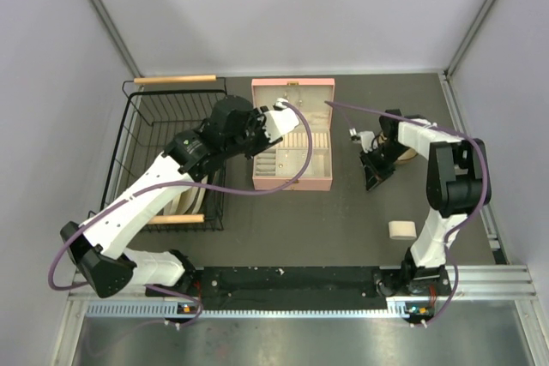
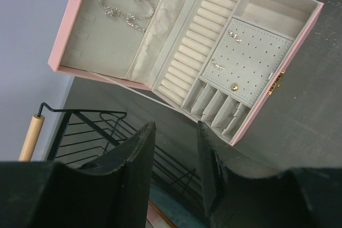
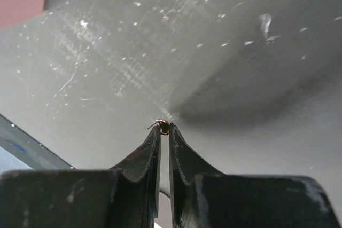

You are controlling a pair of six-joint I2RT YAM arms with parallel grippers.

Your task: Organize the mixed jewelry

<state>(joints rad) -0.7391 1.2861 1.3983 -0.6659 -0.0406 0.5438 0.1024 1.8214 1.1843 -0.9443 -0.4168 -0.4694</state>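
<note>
Centre-back of the table: pink box (image 1: 292, 186), lid thrown open. Against the pale lid lining lies a silvery chain (image 2: 113, 10), looped loosely. The base holds a row of ring rolls (image 2: 195, 36), a dotted grey panel (image 2: 251, 62) with two small sparkly studs (image 2: 233, 36) pinned to it, and a line of narrow slots (image 2: 214, 105) along the left wall.

Left side: black wire basket (image 1: 137, 126) with wooden handles. Something pale and rounded sits inside it, mostly hidden under the arm, so I cannot tell what it is.

Left gripper (image 2: 175, 127) hangs at the box's left side, near the basket; fingers partly apart, nothing between them.

Right gripper (image 3: 164, 132) is low over the bare dark table, to the right of the box and apart from it. Its jaws are pinched almost together on a tiny dark-gold bit (image 3: 163, 126) at the very tips.

Just behind that arm, a tan bowl (image 1: 410, 153) shows as a sliver. Nearer the arm bases lies a small beige block (image 1: 401, 230).
</note>
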